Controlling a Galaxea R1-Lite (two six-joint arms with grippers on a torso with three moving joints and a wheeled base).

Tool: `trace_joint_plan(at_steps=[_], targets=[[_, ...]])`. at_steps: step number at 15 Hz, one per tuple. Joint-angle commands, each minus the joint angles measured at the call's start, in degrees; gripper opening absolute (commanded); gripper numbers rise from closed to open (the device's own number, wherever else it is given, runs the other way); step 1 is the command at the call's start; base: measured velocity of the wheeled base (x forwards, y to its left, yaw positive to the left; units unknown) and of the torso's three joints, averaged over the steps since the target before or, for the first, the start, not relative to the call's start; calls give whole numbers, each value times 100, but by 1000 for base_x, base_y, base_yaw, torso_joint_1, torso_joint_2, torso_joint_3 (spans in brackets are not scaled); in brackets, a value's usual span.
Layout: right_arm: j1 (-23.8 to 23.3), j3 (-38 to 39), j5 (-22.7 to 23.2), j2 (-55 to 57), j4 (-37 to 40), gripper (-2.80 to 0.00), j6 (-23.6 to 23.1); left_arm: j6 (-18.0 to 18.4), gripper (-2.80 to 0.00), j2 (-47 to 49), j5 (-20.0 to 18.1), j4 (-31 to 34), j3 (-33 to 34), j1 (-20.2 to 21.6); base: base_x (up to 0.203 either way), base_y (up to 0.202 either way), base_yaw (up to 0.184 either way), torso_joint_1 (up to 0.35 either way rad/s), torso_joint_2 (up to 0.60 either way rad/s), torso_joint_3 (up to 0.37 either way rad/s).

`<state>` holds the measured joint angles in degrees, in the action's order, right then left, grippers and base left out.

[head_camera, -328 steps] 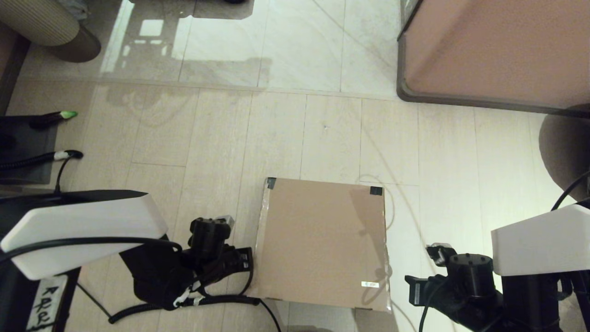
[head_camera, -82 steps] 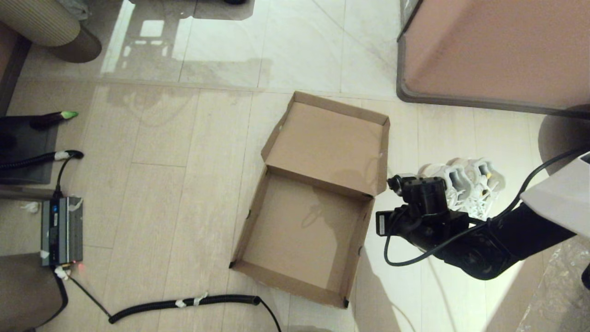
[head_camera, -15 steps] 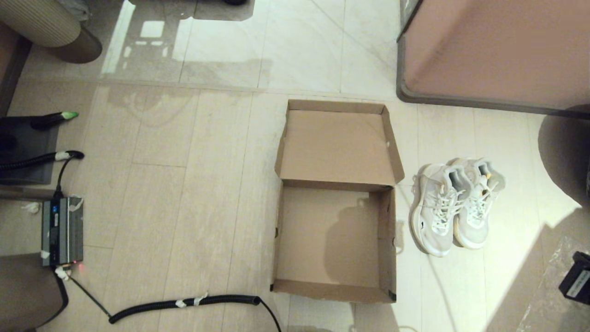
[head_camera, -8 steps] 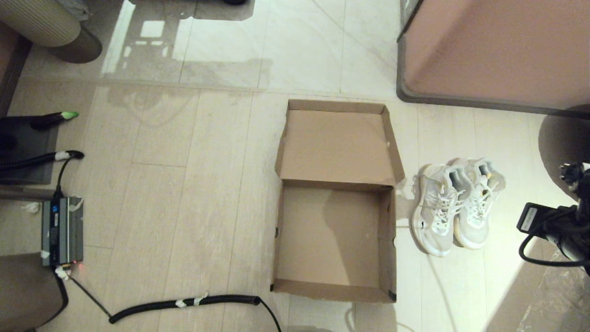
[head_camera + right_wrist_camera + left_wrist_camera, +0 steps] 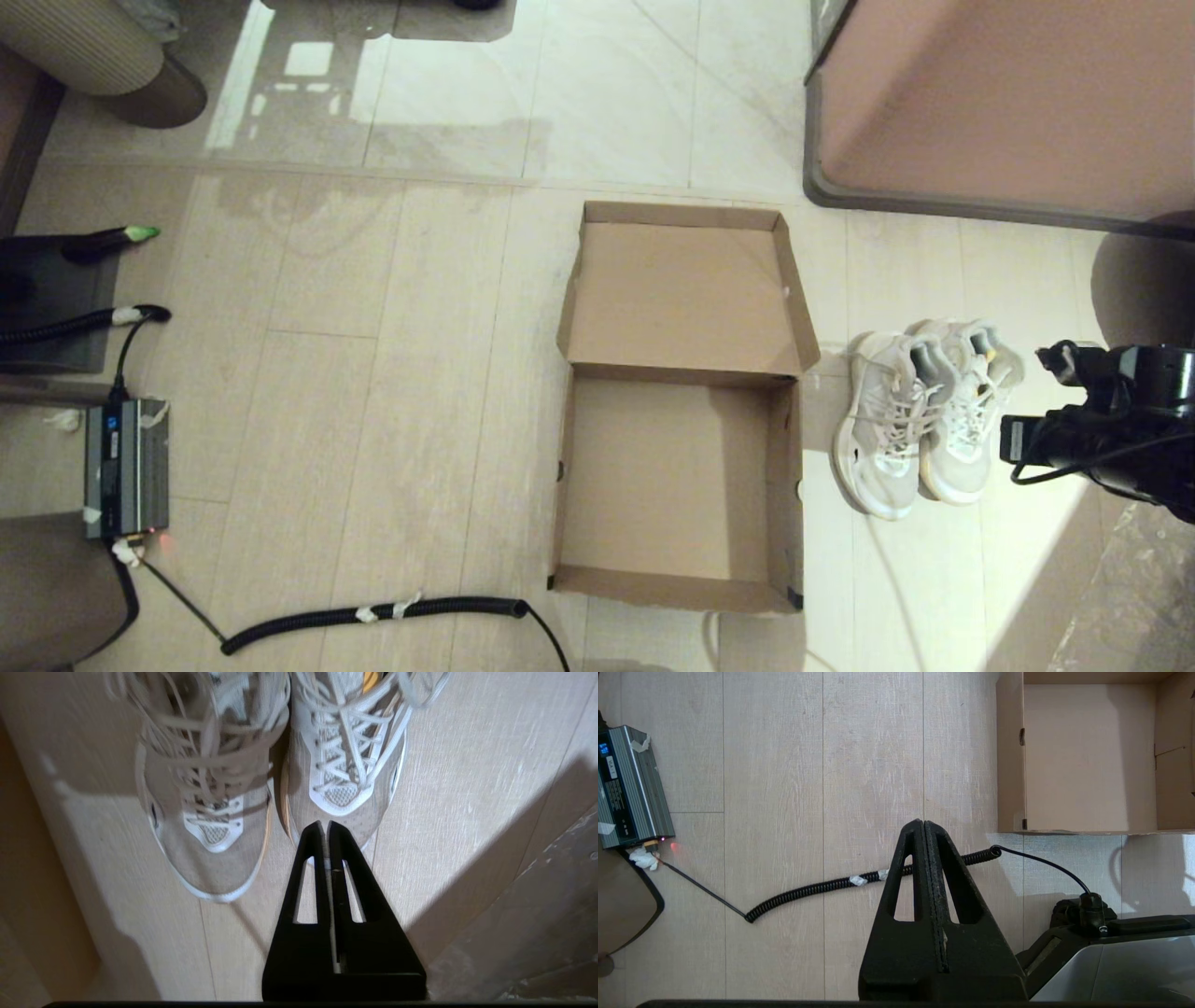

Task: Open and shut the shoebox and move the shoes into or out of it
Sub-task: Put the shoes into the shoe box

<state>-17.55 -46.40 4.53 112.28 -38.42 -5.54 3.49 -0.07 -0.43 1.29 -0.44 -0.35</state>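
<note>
The brown cardboard shoebox [image 5: 786, 485] stands open on the floor with nothing in it, its lid [image 5: 686, 299] flipped flat away from me. The pair of white mesh shoes [image 5: 920, 420] stands side by side on the floor just right of the box, toes toward me. My right gripper [image 5: 1053, 358] hangs shut just right of the shoes; in its wrist view its tips [image 5: 325, 823] sit over the toe of one shoe [image 5: 345, 765], the other shoe [image 5: 210, 826] beside it. My left gripper [image 5: 923, 822] is shut, over bare floor near the box's near corner [image 5: 1011, 765].
A large pinkish-brown cabinet [image 5: 1008, 103] with a dark rim stands at the back right. A black coiled cable [image 5: 373, 613] runs along the floor to a grey power unit [image 5: 126, 467] at left. Crinkled plastic sheet [image 5: 1120, 597] lies at the near right.
My right arm has come in from the right edge and moved left toward the shoes. Box and shoes have stayed put over the last second.
</note>
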Motion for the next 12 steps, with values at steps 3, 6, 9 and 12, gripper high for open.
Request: trace_joint_plan(at_steps=[3, 6, 9, 12], targets=[[179, -547, 87, 273, 283, 0, -65, 3, -280, -10, -1, 3, 0, 0, 0, 0, 0, 0, 0, 0], [274, -1300, 96, 557, 291, 0, -54, 3, -280, -10, -1, 3, 0, -1, 0, 0, 0, 0, 0, 0], [369, -1841, 52, 1029, 245, 0, -80, 3, -280, -10, -1, 3, 0, 0, 0, 0, 0, 0, 0, 0], [381, -2210, 68, 1492, 68, 0, -115, 3, -280, -10, -1, 2, 0, 0, 0, 0, 0, 0, 0, 0]])
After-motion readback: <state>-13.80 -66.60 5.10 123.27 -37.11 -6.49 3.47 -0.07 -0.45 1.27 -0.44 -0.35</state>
